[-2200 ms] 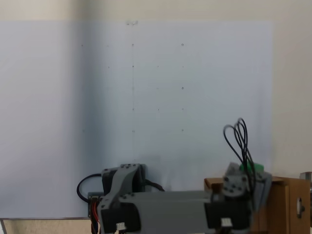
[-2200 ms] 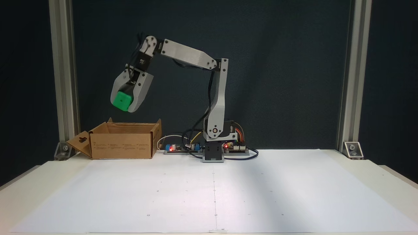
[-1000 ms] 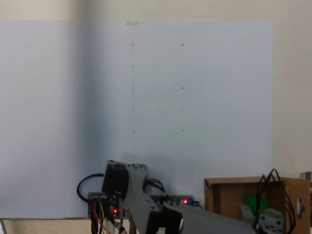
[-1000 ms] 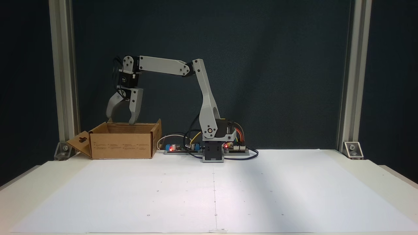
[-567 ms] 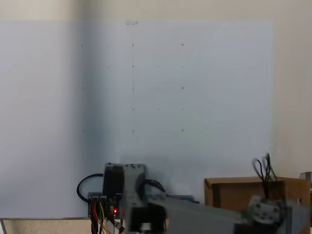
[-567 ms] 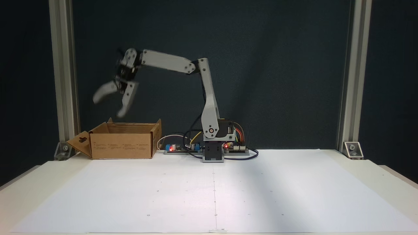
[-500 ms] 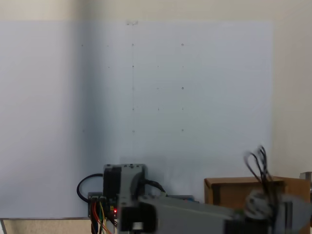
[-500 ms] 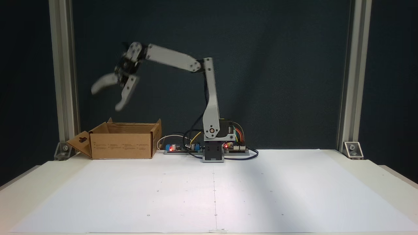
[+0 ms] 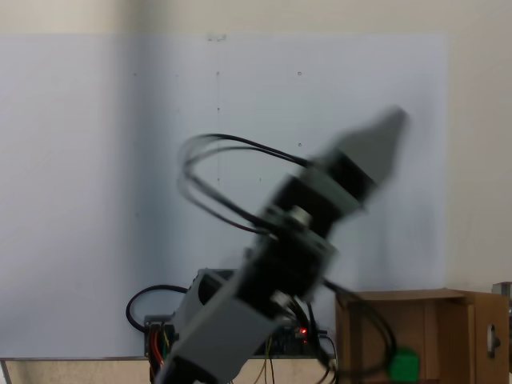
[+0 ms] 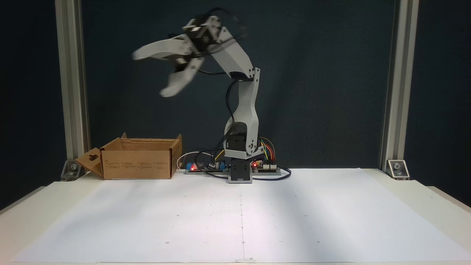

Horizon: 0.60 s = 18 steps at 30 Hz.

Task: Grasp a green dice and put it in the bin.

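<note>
Green dice [image 9: 404, 364] is sitting down inside the cardboard box [image 10: 138, 162], so the drop looks done. My fingers [image 10: 151, 71] are partly open, holding nothing, high above the bench. I'd just swing clear smoothly, well above those flaps.

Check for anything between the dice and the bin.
Nothing visible does: the dice already lies inside the bin, against its floor. The gripper is open and empty, raised high above the table, above the bin in that fixed view.
</note>
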Available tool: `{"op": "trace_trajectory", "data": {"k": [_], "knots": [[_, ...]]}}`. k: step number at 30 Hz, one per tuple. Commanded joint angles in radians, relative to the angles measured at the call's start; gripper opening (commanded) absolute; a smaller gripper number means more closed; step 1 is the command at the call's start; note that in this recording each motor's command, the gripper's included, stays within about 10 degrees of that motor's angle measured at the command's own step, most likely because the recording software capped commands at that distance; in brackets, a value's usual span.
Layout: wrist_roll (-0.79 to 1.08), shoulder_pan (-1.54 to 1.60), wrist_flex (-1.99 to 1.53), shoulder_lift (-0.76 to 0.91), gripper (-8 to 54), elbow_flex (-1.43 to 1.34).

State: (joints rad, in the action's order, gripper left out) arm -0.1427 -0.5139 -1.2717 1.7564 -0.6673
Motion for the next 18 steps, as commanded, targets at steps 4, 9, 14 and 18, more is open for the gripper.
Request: {"op": "trace_trajectory", "data": {"k": [4,9,14,18], "knots": [[-0.046,0.316,0.121,0.031,44.6,0.003],[-0.04,0.522,0.216,0.072,44.6,-0.14],[-0.037,0.617,0.372,0.141,44.6,-0.351],[-0.035,0.678,0.5,0.242,44.6,-0.566]]}}
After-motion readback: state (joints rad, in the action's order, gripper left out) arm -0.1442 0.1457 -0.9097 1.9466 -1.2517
